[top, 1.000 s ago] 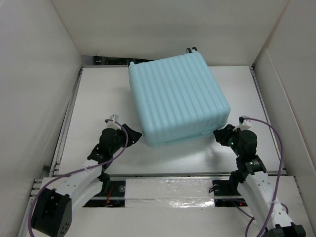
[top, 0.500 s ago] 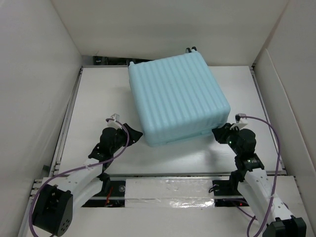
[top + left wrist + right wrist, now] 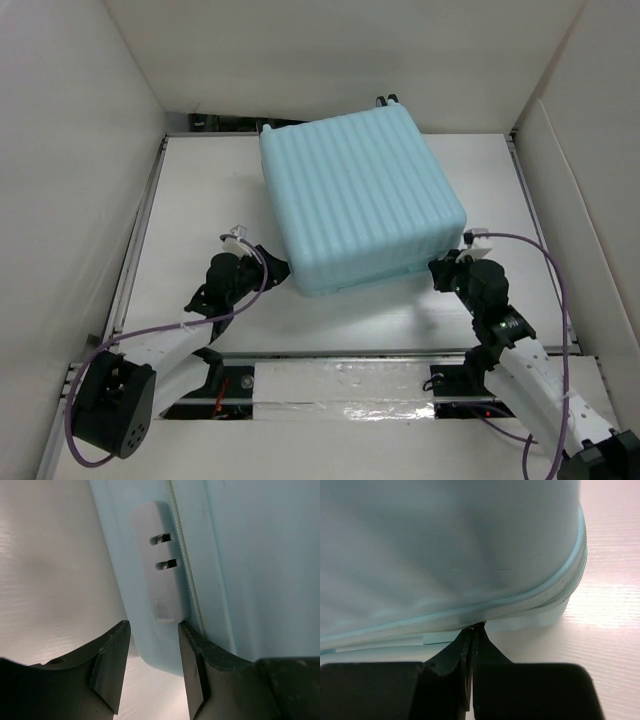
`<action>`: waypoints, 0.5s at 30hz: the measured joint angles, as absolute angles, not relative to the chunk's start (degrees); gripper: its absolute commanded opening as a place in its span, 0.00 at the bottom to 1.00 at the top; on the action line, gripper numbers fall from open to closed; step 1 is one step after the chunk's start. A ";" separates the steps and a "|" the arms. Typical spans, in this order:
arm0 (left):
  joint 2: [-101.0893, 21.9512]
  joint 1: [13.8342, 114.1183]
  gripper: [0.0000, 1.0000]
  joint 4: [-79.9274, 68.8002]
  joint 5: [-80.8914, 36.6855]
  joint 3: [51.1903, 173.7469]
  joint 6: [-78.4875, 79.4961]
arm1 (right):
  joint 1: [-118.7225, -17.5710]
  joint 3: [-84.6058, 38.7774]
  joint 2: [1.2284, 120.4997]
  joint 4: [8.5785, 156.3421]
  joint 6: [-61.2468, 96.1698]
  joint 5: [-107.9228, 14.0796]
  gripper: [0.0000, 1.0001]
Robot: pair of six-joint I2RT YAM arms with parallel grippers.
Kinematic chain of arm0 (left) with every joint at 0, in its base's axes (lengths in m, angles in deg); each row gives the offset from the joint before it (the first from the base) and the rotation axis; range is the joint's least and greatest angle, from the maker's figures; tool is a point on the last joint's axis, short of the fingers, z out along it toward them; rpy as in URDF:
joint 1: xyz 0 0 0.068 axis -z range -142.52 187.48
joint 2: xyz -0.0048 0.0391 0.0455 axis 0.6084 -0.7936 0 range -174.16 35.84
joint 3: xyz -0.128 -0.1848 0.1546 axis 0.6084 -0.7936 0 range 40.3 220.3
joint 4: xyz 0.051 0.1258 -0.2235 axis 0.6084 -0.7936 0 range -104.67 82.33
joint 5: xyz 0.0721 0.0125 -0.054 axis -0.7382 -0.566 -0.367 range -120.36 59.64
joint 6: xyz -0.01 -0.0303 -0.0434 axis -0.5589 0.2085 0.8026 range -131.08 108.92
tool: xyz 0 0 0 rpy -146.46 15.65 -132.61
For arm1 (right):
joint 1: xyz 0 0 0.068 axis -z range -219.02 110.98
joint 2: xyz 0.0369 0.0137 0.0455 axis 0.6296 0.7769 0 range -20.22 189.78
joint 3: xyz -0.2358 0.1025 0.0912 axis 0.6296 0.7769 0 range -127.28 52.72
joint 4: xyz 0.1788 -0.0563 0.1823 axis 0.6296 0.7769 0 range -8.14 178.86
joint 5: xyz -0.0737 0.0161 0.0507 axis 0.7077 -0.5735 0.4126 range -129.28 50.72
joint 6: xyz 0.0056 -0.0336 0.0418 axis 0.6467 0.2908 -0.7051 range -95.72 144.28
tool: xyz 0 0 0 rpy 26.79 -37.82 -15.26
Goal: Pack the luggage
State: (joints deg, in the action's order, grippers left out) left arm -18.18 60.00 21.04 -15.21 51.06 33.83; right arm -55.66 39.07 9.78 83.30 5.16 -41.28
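We see luggage (image 3: 360,200) closed. Right gripper (image 3: 472,630) pressed together at zipper seam (image 3: 530,602), likely working zip. Left gripper (image 3: 151,630) spread at corner, likely bracing.

One camera hangs high above and behind the two arm bases, looking down and forward over the whole white table (image 3: 210,200), with the blue suitcase (image 3: 360,200) at its middle. The left wrist camera sits very close, looking past the left gripper (image 3: 152,630) at the suitcase's side and a pale lock plate (image 3: 160,565). The right wrist camera looks low across the table, past the right gripper (image 3: 472,630), at the zip seam; all three views share the suitcase's near end.
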 measured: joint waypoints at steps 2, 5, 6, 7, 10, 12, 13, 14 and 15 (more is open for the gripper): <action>-20.41 59.76 0.40 22.20 -15.03 51.68 33.90 | -60.39 36.25 10.18 87.60 6.04 -35.36 0.00; -21.94 59.50 0.40 23.56 -14.57 52.07 33.83 | -67.62 32.21 10.24 94.66 5.84 -25.65 0.00; -22.20 59.41 0.40 23.80 -14.59 52.11 33.83 | -69.94 30.94 10.61 96.78 5.51 -22.79 0.00; -22.38 59.37 0.40 23.91 -14.59 52.16 33.83 | -71.79 29.67 11.44 98.92 5.18 -20.28 0.00; -22.60 59.32 0.40 24.23 -14.70 52.20 33.81 | -75.95 25.02 15.51 104.83 4.83 -14.66 0.00; -22.60 59.32 0.40 24.25 -14.77 52.20 33.81 | -77.11 22.20 18.52 107.95 5.16 -13.15 0.00; -22.60 59.32 0.40 24.28 -14.77 52.20 33.81 | -77.35 21.13 19.92 108.91 5.47 -13.06 0.00; -22.64 59.39 0.40 24.32 -14.83 52.20 33.81 | -77.46 20.36 20.99 109.44 5.75 -13.63 0.00; -22.73 59.56 0.40 24.45 -14.94 52.20 33.81 | -77.67 19.68 22.07 109.79 6.01 -14.81 0.00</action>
